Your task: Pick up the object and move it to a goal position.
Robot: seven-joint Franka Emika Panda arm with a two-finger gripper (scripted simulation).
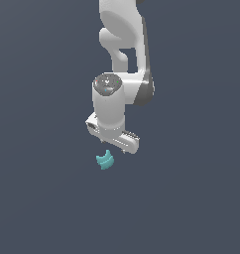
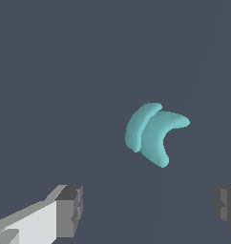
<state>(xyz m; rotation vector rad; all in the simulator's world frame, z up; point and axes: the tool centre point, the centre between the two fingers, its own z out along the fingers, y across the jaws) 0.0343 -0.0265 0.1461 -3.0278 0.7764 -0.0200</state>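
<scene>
The object [image 1: 105,160] is a small teal crescent-shaped chunk lying on the dark grey floor. In the wrist view the object [image 2: 154,134] shows as two curved lobes side by side. My gripper [image 1: 113,146] hangs just above and slightly behind it in the exterior view, its fingers mostly hidden under the white hand. Seen from the wrist, the gripper [image 2: 148,205] is open: one grey fingertip [image 2: 70,206] and the other [image 2: 225,206] stand far apart with nothing between them. The object lies beyond the fingertips, apart from both.
The white arm [image 1: 123,39] rises from the hand to the top of the exterior view. Plain dark grey floor [image 1: 42,198] surrounds the object on every side.
</scene>
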